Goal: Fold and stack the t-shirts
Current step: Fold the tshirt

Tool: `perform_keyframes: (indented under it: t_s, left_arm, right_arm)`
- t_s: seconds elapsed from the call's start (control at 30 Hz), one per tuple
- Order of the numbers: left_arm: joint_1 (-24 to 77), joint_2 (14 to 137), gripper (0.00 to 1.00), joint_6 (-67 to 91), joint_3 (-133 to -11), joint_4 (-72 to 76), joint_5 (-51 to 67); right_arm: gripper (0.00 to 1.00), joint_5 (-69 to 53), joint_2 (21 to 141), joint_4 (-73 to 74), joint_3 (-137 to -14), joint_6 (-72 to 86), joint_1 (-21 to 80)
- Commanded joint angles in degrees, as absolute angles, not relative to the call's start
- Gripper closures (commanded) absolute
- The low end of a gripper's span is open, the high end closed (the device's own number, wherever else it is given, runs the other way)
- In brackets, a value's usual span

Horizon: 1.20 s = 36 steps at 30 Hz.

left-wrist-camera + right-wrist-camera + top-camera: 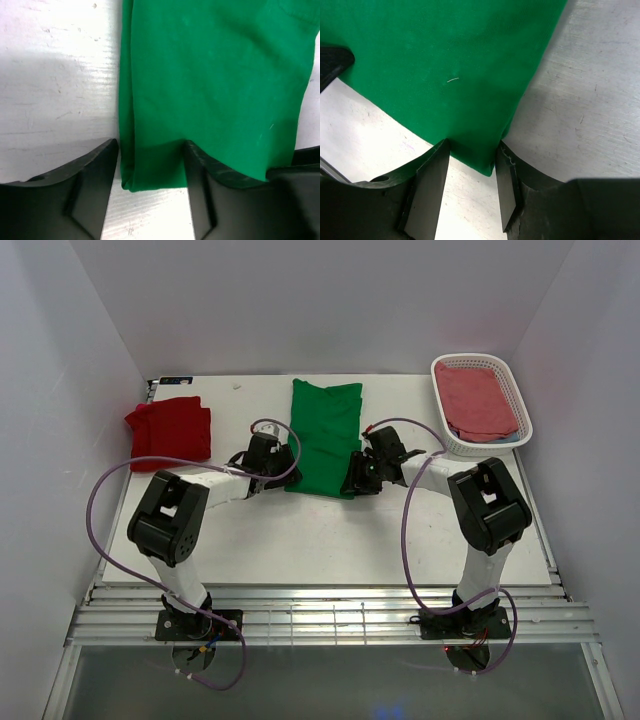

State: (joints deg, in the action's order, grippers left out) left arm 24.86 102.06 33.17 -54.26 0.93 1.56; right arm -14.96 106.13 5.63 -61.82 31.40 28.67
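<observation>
A bright green t-shirt [325, 437] lies folded into a long strip at the middle of the table. A deep red t-shirt [170, 430] lies folded at the far left. My left gripper [283, 462] is at the green shirt's near left corner. In the left wrist view that corner [150, 165] lies between the two dark fingers [95, 175] of the left gripper [150, 150], which stand apart. My right gripper [357, 476] is at the near right corner. Its jaws are open too, with the green corner [485, 155] of the shirt between them, seen at the right gripper [472, 152].
A white basket [478, 360] stands at the back right with a pink cloth [475, 398] in it. White walls close in the table on three sides. The table's near edge [330, 585] runs just in front of the arm bases.
</observation>
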Motion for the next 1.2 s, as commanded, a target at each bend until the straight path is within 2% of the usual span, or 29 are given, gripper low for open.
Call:
perform_keyframes:
  t_s: [0.0,0.17,0.23,0.3,0.33,0.37,0.4,0.43,0.47,0.67,0.97,1.17]
  left_arm:
    - [25.14,102.39,0.37,34.72,-50.54,-4.31,4.39]
    - [25.49,103.09,0.48,35.16,-50.19,-3.34,5.36]
    - [25.75,103.27,0.58,34.98,-50.36,-3.25,5.45]
    - [25.75,103.45,0.67,34.37,-50.36,-3.51,5.80]
    - [25.75,103.62,0.75,34.19,-50.27,-3.78,5.71]
    - [25.75,103.71,0.80,34.02,-50.10,-3.95,5.80]
    - [25.75,103.71,0.85,33.75,-49.84,-4.13,6.06]
    - [25.75,103.62,1.00,33.75,-48.88,-4.13,6.15]
    - [25.93,103.28,1.00,33.92,-48.26,-4.04,6.07]
    - [28.91,97.48,1.00,34.10,-40.63,-3.95,2.55]
    - [36.64,77.62,1.00,38.14,-32.44,-11.42,-3.51]
    - [40.69,66.38,1.00,42.27,-29.62,-18.54,-3.60]
  right_arm:
    - [0.52,-13.97,107.05,3.96,-63.54,31.29,28.83]
    - [0.53,-13.71,107.40,3.69,-63.37,31.55,28.92]
    - [0.53,-13.54,107.58,3.69,-63.37,31.55,28.83]
    - [0.62,-13.80,107.93,3.78,-63.28,31.29,28.83]
    - [0.69,-14.06,108.10,3.95,-63.28,31.03,28.83]
    - [0.81,-14.15,108.19,4.13,-63.11,30.59,28.92]
    - [0.85,-14.06,108.37,4.22,-62.84,30.15,29.00]
    - [0.89,-13.98,108.28,4.22,-62.49,29.97,29.18]
    - [0.92,-13.89,108.11,3.87,-61.27,29.80,29.27]
    - [0.92,-10.73,101.97,3.16,-54.42,28.65,31.81]
    - [0.92,1.91,82.72,12.12,-43.43,30.93,40.86]
    - [0.92,5.53,69.01,20.37,-38.24,36.29,48.59]
